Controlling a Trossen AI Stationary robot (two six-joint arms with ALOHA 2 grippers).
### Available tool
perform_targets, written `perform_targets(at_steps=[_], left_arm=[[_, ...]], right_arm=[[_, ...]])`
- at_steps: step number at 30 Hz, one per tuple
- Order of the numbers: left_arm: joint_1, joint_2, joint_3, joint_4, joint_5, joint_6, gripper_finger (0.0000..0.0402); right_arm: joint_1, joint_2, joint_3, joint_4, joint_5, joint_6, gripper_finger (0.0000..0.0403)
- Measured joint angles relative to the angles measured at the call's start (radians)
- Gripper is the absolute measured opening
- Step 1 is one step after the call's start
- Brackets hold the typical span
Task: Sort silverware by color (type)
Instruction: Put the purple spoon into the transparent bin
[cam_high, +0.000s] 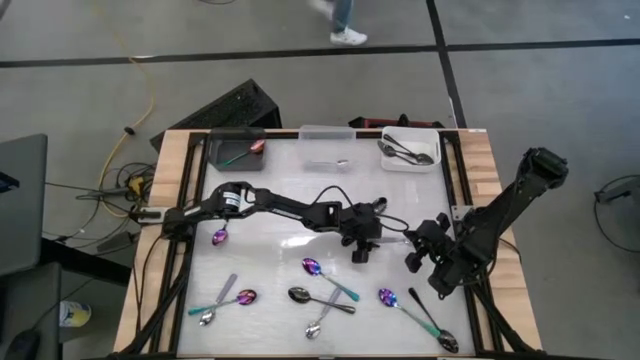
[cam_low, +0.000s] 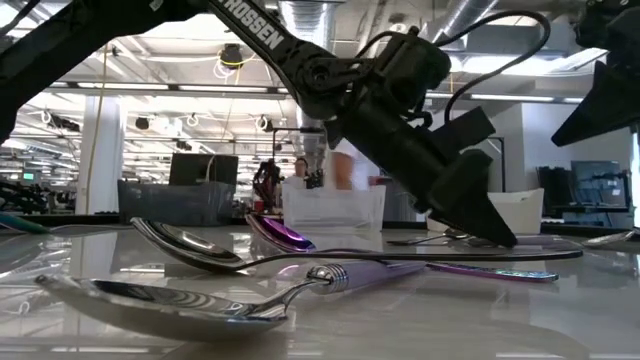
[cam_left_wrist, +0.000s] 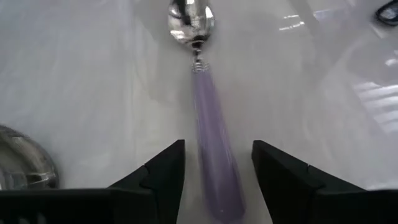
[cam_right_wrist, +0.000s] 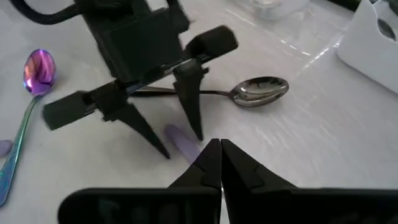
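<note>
Lilac-handled spoon (cam_left_wrist: 208, 124) lies on table (cam_high: 270, 190) centre, handle running between left gripper's (cam_left_wrist: 217, 168) fingers, bowl pointing away. Left gripper part open, straddling handle, touching nothing yet, I judge; next move likely closing on it. Right gripper (cam_right_wrist: 219, 155) shut, empty, hovering just beside, farther from spoon.

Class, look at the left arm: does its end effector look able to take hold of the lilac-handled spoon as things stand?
Probably yes. The left end effector is open and its fingers straddle the handle of the lilac-handled spoon, with only that handle between them. The shut right end effector sits close by, though not across the handle.
</note>
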Motion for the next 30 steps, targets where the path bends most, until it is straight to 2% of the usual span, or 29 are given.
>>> perform_targets(at_steps=[5, 7, 9, 13, 16, 22, 26, 30], left_arm=[[-0.003, 0.002, 0.002, -0.039, -0.043, -0.014, 0.0171], [-0.004, 0.002, 0.002, -0.047, -0.067, -0.014, 0.0157], [-0.003, 0.002, 0.002, -0.051, -0.063, -0.014, 0.0130], [-0.002, 0.004, 0.002, -0.094, -0.065, -0.012, 0.0046], [0.004, -0.017, 0.001, -0.118, -0.054, 0.016, 0.0016], [0.005, -0.134, -0.002, -0.212, -0.059, 0.135, 0.0001], [0.024, -0.248, 0.000, -0.330, -0.104, 0.222, 0.0002], [0.078, -0.337, -0.001, -0.470, -0.042, 0.224, 0.0002]], right_arm=[[-0.011, -0.004, 0.000, 0.008, 0.000, 0.000, 0.0022], [-0.013, -0.004, 0.000, 0.010, 0.000, 0.000, 0.0023], [-0.013, -0.004, 0.000, 0.014, 0.000, 0.000, 0.0025], [-0.013, -0.004, 0.000, 0.022, 0.000, 0.000, 0.0025], [-0.013, -0.004, 0.000, 0.020, 0.000, 0.000, 0.0024], [-0.013, -0.004, 0.000, 0.013, -0.002, 0.000, 0.0024], [-0.013, -0.004, 0.000, 0.012, -0.002, 0.000, 0.0024], [-0.013, -0.004, 0.000, 0.011, -0.001, -0.002, 0.0024]])
